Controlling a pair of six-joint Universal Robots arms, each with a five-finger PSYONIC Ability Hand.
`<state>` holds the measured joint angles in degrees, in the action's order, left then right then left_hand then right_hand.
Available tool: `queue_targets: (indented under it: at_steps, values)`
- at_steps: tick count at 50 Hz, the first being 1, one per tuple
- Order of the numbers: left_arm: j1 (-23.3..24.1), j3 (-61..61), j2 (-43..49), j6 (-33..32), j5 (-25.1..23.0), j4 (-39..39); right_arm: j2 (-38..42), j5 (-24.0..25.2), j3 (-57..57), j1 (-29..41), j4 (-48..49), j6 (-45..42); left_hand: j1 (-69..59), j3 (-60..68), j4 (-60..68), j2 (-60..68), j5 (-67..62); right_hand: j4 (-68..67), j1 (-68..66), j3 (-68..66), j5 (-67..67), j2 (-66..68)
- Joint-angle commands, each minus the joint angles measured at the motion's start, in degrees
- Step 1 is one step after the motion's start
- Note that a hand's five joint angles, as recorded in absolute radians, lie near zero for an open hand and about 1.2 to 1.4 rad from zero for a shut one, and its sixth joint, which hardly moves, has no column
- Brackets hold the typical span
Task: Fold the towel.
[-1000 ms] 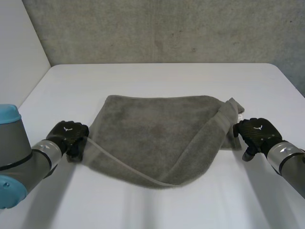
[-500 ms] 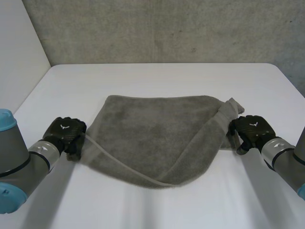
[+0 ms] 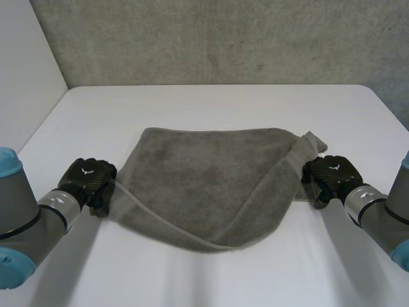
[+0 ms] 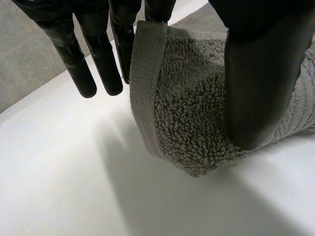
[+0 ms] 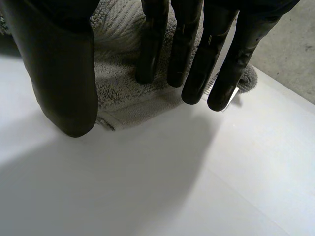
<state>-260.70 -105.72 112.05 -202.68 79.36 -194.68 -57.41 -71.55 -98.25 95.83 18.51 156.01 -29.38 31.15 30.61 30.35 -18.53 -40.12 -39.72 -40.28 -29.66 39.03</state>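
A grey towel (image 3: 204,179) lies on the white table (image 3: 211,102), partly folded, with a diagonal fold running from its right corner to the near edge. My left hand (image 3: 89,179) is at the towel's near left corner. In the left wrist view that corner (image 4: 192,113) is raised off the table between the straight fingers (image 4: 88,64) and the thumb (image 4: 256,88), which rests over it. My right hand (image 3: 329,174) is at the bunched right corner. There its fingers (image 5: 197,54) hang straight over the towel's edge (image 5: 123,93), and the thumb (image 5: 64,73) stands apart from them.
A grey wall (image 3: 211,38) stands behind the table's far edge. Bare white tabletop runs all round the towel, widest at the near side (image 3: 211,275). A small white tag (image 5: 227,98) sticks out of the towel by the right fingertips.
My right hand has slid left, closer onto the towel's right corner. My left hand has stayed nearly in place and its fingers have straightened. The towel has barely moved.
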Motion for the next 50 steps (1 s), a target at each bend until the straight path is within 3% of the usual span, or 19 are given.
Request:
queue_targets:
  at_steps: [1,50]
  values:
    - [0.02,-0.01,0.01,0.01,0.00,0.00,0.46,-0.70,0.95,0.32,0.04,0.09,1.50,-3.27,-2.73,-2.47,0.65,-0.75,-1.15,-0.58,-1.20,1.84]
    - [0.19,-0.01,0.09,-0.08,-0.09,0.00,3.45,-1.75,5.52,1.90,0.13,-0.27,1.50,-3.27,-2.73,-2.47,0.65,-0.75,-1.15,-0.58,-1.20,1.84]
